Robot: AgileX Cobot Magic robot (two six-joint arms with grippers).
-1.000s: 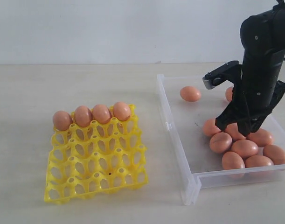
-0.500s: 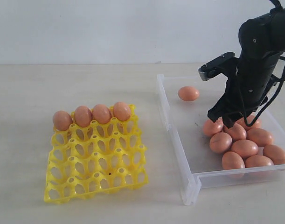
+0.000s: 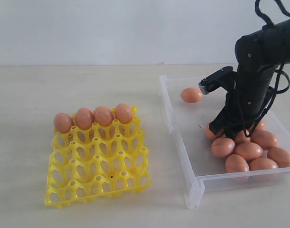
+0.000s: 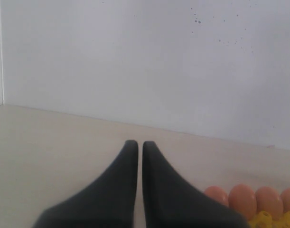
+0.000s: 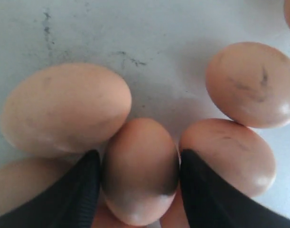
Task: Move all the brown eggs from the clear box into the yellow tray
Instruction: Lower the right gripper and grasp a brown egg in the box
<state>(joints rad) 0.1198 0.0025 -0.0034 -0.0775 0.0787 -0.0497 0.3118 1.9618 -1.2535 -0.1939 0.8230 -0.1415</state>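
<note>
Jaws on the right closed on one brown egg (image 5: 140, 175) (left jaws tight together).

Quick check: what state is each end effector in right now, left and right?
Left end effector: closed, holding nothing.
Right end effector: closed, gripping a brown egg that lies in the box, not lifted.

Text, labels, brands, numbers, signs: none legible in any view. Dark marks on the box floor (image 5: 130, 59) and on one egg (image 5: 251, 85), upper half of the right wrist frame, are scuffs, not lettering.
</note>
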